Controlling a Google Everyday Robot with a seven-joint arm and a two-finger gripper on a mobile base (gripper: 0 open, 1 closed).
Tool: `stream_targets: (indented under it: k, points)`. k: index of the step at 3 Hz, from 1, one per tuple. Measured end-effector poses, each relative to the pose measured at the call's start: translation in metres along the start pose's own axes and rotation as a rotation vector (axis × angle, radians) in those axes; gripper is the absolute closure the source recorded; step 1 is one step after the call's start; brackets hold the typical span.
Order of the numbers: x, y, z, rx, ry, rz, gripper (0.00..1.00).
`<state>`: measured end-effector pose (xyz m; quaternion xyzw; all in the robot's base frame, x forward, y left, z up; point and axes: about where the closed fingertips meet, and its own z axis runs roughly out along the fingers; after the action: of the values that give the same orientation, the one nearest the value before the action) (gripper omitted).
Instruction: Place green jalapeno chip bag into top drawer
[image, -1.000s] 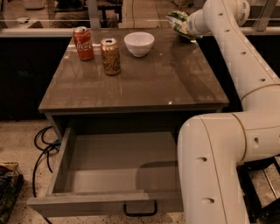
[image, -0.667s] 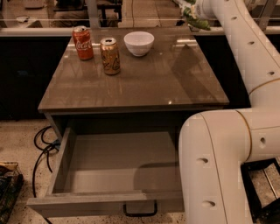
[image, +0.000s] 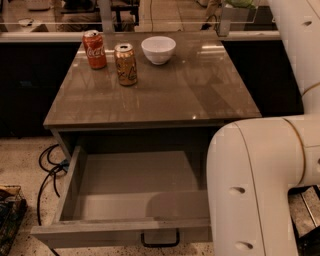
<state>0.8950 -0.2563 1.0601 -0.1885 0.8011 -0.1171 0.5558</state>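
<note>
Above the far right corner of the table (image: 150, 95), at the very top of the view, a sliver of the green jalapeno chip bag (image: 239, 3) shows beside the gripper (image: 246, 4). The gripper is almost wholly cropped, so I cannot tell whether it clamps the bag.

The step in hand looks like carrying the bag to the top drawer (image: 135, 182), which stands pulled out below the front edge, its grey floor bare. Doing it well probably means travelling high along the right edge, away from the white bowl (image: 158, 49) and the two cans (image: 125, 63) at the far left, passing the front edge before descending, and releasing low over the drawer's middle.

The arm (image: 260, 190) bulks at the front right corner, overlapping the drawer's right end, then climbs past the right edge.
</note>
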Motion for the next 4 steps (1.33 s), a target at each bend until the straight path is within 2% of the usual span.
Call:
stream_targets:
  k: [1,2,3,4]
  points:
    - [-0.024,-0.010,-0.049,0.000,0.011,-0.016,1.00]
    - [-0.026,-0.011,-0.080,0.004,0.028,-0.004,1.00]
    - [-0.052,-0.021,-0.155,0.033,-0.051,0.029,1.00]
    - [-0.050,-0.015,-0.226,0.033,-0.115,0.057,1.00]
